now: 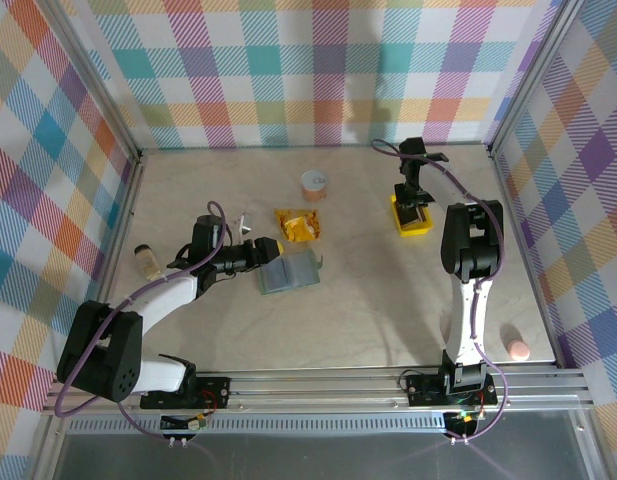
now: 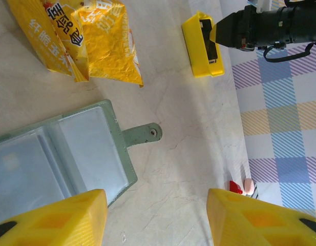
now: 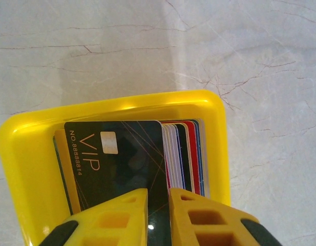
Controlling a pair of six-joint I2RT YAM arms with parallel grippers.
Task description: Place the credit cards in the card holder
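The credit cards [image 3: 186, 154] stand on edge in a small yellow tray [image 3: 122, 102] at the back right of the table [image 1: 413, 225]. A black VIP card [image 3: 117, 159] leans at the front of the stack. My right gripper [image 3: 158, 207] reaches down into the tray [image 1: 412, 205], its jaws closed to a narrow slot with the black card's edge in it. The card holder [image 1: 288, 272], a grey-green wallet, lies open and flat mid-table with its strap out [image 2: 70, 154]. My left gripper [image 1: 271, 247] hovers open at the wallet's left end [image 2: 158, 215], holding nothing.
A crinkly orange-yellow snack packet [image 1: 300, 224] lies just behind the wallet [image 2: 86, 36]. A small peach can [image 1: 314, 183] sits further back. A small jar [image 1: 145, 258] stands at the left wall. A pink object [image 1: 518, 349] lies front right.
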